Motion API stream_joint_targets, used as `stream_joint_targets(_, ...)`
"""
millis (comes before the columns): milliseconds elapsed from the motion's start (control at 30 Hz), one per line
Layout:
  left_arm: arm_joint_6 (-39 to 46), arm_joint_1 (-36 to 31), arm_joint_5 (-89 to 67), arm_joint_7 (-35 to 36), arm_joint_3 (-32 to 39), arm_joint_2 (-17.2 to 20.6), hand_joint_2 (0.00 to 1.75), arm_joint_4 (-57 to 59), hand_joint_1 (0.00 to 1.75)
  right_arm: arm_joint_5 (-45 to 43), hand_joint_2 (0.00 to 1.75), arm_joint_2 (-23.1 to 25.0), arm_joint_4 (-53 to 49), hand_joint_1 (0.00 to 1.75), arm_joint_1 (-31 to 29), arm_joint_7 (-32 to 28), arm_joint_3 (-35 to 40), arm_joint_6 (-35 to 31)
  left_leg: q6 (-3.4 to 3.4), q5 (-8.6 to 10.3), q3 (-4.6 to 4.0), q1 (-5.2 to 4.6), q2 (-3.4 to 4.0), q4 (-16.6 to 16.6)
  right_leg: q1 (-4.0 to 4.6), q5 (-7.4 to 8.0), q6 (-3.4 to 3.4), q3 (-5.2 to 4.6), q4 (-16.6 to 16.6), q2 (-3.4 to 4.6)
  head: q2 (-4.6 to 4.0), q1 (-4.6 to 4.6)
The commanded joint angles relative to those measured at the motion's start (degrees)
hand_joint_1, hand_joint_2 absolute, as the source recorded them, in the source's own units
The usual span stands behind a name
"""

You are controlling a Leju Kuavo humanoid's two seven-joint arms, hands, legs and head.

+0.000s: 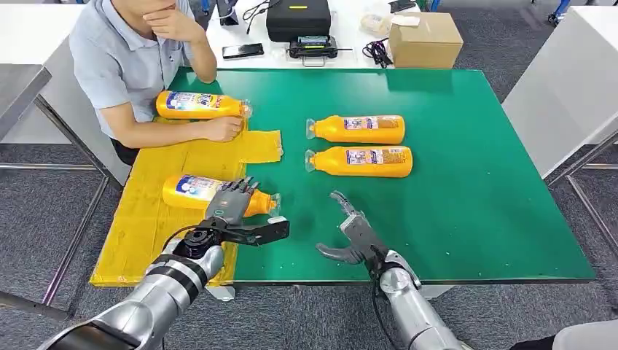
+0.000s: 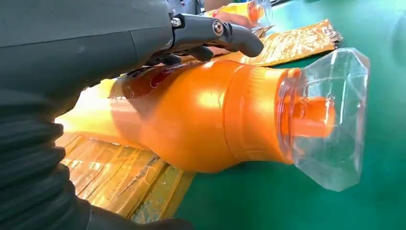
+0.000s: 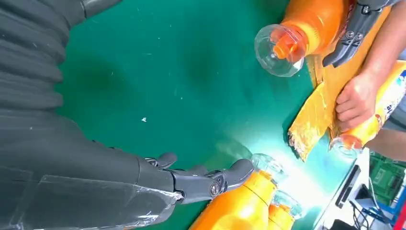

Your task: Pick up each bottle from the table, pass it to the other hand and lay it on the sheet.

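An orange bottle (image 1: 191, 191) (image 2: 201, 115) lies on its side at the edge of the yellow sheet (image 1: 157, 233), with its clear cap (image 1: 275, 203) (image 3: 280, 50) out over the green mat. My left hand (image 1: 233, 211) hovers over its neck end: the fingers (image 2: 225, 36) arch across the top and the thumb stands apart near the front edge. My right hand (image 1: 351, 235) is open over bare mat, holding nothing. Two more orange bottles (image 1: 361, 129) (image 1: 364, 161) lie side by side mid-table. Another bottle (image 1: 200, 106) lies at the sheet's far end.
A person sits at the table's far left corner, one hand (image 1: 222, 129) resting on the sheet beside the far bottle. Beyond the green mat (image 1: 474, 189) stand a cardboard box (image 1: 425, 40), a black case (image 1: 297, 18) and a phone (image 1: 243, 50).
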Motion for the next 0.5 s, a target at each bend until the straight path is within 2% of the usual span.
stream_joint_targets(33, 6.0, 0.0, -0.8, -2.7, -1.0, -0.5, 1.75, 1.4, 0.0, 0.7, 1.75, 0.3, 3.2, 0.0, -1.8, -0.6, -1.5, -0.3, -0.11, -0.11, 0.26, 0.05, 0.13, 0.0, 0.06, -0.07, -0.14, 0.23, 0.0, 0.09, 0.0, -0.02)
stream_joint_targets(333, 9.7, 5.9, -2.4, -4.7, -9.6, 0.9, 1.75, -19.2, 0.0, 0.9, 1.75, -0.2, 1.7, 0.0, 0.3, -1.4, -1.9, -1.4, -0.1, -0.13, 0.12, 0.06, 0.02, 0.0, 0.07, -0.12, -0.13, 0.15, 0.0, -0.02, 0.0, -0.02)
stream_joint_targets(500, 14.5, 7.8, -0.6, -6.2, -9.4, 1.9, 1.75, -23.8, 0.0, 0.5, 1.75, -0.3, 1.4, 0.0, 0.2, -1.8, -2.2, -1.2, -0.13, -0.14, 0.16, 0.05, 0.1, 0.0, 0.07, -0.1, -0.16, 0.15, 0.0, 0.06, 0.0, 0.0)
